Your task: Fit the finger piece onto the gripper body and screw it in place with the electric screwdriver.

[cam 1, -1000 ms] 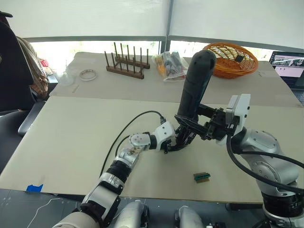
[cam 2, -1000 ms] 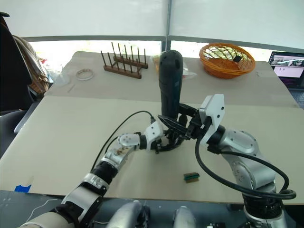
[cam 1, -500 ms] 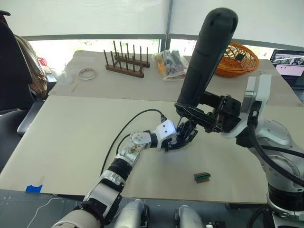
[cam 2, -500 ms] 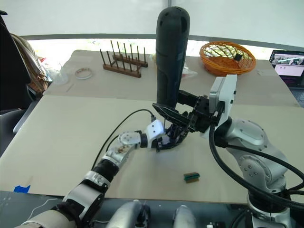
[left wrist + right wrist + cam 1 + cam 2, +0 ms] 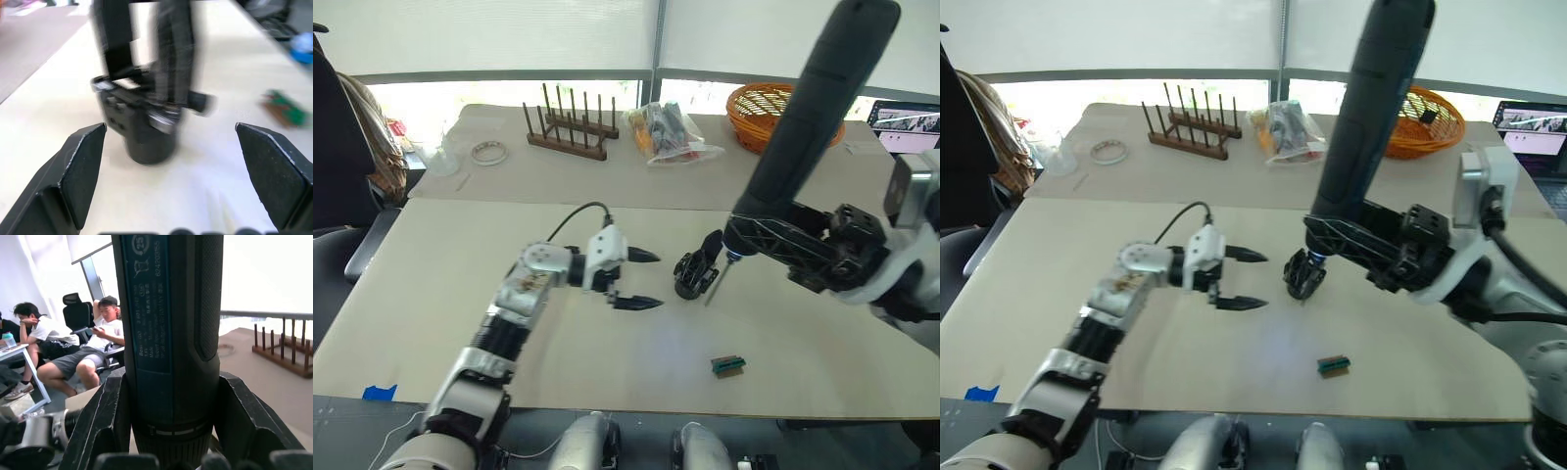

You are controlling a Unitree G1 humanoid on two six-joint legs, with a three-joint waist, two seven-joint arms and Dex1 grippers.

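Gripping one electric screwdriver (image 5: 803,127), right gripper (image 5: 744,240); left gripper (image 5: 641,279) wide, empty.

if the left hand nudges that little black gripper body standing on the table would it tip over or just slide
It could tip over: the gripper body stands on a round base narrower than its upper parts. A high nudge might tip it, since its pointed finger rises well above the base. It looks rigid, and the open left hand is beside it without touching.

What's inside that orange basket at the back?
The orange basket holds one small dark thing near its rim. The electric screwdriver, gripped by the right pincer, covers the basket's left part, so anything there is hidden.
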